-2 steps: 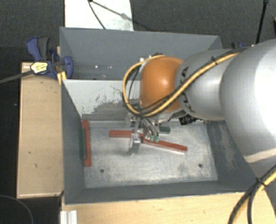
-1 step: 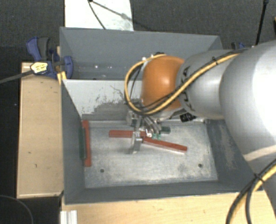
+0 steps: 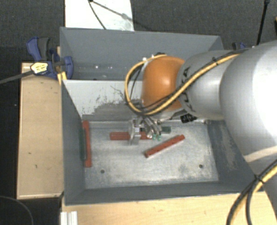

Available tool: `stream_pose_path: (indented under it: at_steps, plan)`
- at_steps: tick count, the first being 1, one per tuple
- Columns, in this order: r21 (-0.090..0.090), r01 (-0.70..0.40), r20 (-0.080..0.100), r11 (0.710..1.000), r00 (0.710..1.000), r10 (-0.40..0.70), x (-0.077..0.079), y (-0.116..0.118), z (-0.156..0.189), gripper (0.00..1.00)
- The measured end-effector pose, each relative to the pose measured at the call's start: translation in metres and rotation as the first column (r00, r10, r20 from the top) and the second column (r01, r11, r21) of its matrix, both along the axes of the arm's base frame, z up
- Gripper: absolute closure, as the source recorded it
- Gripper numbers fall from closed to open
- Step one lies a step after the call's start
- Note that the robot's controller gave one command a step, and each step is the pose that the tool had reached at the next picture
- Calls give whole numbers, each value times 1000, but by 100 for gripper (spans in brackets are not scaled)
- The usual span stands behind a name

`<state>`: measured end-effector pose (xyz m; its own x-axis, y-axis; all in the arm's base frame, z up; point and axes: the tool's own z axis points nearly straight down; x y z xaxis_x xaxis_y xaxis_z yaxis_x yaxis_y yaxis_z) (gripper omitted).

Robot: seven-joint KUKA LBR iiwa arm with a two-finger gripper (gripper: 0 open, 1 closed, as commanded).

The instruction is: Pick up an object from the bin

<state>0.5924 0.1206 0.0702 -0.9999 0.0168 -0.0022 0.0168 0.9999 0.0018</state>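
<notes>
My gripper point(image 3: 139, 134) is low over the bin floor near the middle, under the orange wrist cover. Its fingers reach down at the right end of a short reddish-brown stick point(image 3: 119, 136) that lies flat, left of the fingertips. A small green piece point(image 3: 158, 136) shows just right of the fingers. A longer reddish-brown stick point(image 3: 164, 146) lies slanted on the floor right of and slightly nearer than the gripper, apart from it. Whether anything is between the fingers is hidden.
A long reddish-brown stick with a dark green strip beside it point(image 3: 86, 143) lies along the bin's left wall. The arm and its cables cover the bin's upper right part.
</notes>
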Motion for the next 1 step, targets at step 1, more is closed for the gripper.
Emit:
stream_pose_path:
  at_steps: [1]
  plan:
    - [-2,-96,9,995,995,96,-21,-36,186,100]
